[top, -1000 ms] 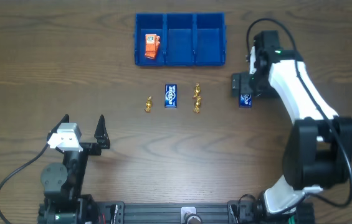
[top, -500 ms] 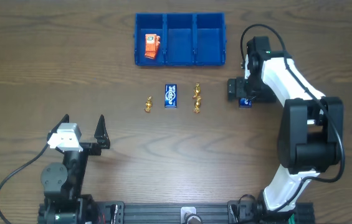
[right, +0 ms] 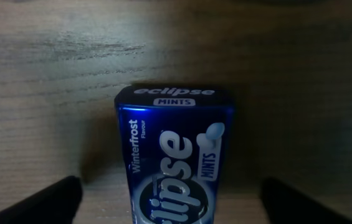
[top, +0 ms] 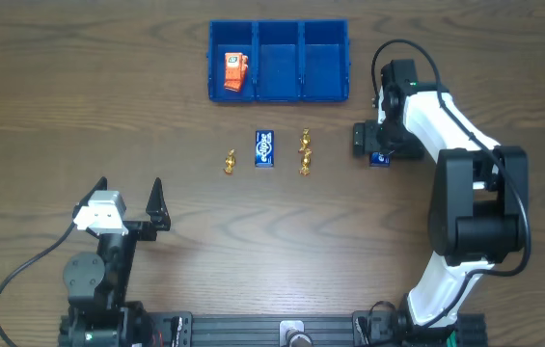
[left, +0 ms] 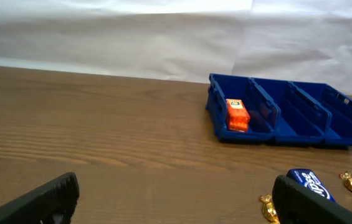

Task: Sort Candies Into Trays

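Note:
A blue three-compartment tray (top: 278, 94) stands at the back of the table, with an orange candy (top: 235, 69) in its left compartment. In front of it lie a blue mint tin (top: 264, 148) and three gold wrapped candies (top: 231, 161) (top: 305, 142) (top: 305, 165). A second blue mint tin (right: 174, 155) lies flat to the right, also seen from above as the tin (top: 380, 158). My right gripper (right: 176, 208) is down over it, open, one finger on each side with gaps to the tin. My left gripper (top: 129, 198) stands open near its base, holding nothing.
In the left wrist view the tray (left: 288, 121) and the orange candy (left: 237, 115) sit far ahead, with bare wood between. A white backdrop lines the table's far edge. The right arm's white link (top: 446, 125) arcs above the table's right side.
The right arm's wrist has come straight down, settling over the right mint tin. The left arm and the candies have not moved.

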You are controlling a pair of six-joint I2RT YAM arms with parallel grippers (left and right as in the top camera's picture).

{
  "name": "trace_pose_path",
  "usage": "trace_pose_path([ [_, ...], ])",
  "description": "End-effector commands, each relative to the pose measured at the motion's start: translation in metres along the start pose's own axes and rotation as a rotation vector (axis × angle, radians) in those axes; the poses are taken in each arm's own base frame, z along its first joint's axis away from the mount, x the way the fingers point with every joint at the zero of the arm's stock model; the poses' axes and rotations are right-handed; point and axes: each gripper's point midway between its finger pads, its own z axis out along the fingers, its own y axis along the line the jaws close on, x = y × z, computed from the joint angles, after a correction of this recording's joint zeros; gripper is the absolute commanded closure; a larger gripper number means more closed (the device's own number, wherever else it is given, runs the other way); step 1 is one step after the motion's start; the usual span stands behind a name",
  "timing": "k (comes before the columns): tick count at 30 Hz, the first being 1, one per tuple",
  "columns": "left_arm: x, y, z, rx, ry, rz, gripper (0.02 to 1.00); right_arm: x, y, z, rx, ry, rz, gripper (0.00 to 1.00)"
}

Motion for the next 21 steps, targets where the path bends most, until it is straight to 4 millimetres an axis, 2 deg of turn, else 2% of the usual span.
trace_pose_path([
  [1,0.017,0.0,0.001,0.006,0.048,0.006,0.02,0.005,-0.004,0.013,0.021,0.03,0.009,0.18],
  [3,0.017,0.0,0.001,0.006,0.048,0.006,0.02,0.003,-0.004,0.014,0.02,0.024,0.008,0.27],
  [5,0.017,0.0,0.001,0.006,0.048,0.006,0.02,0.002,-0.004,0.014,0.019,0.019,0.008,0.43],
  [10,0.017,0.0,0.001,0.006,0.048,0.006,0.02,-0.001,-0.003,0.014,0.018,0.009,0.009,0.73],
  [12,0.017,0.0,0.001,0.006,0.048,0.006,0.02,-0.001,-0.003,0.014,0.018,0.008,0.016,0.805],
  [15,0.017,0.0,0.001,0.006,0.048,0.006,0.02,-0.005,-0.002,0.009,0.016,-0.006,0.018,0.851],
  [17,0.017,0.0,0.001,0.006,0.048,0.006,0.02,-0.01,-0.001,-0.003,0.012,-0.034,0.016,0.884],
  [21,0.017,0.0,0.001,0.006,0.048,0.006,0.02,-0.032,0.014,-0.066,-0.015,-0.201,-0.002,0.91],
])
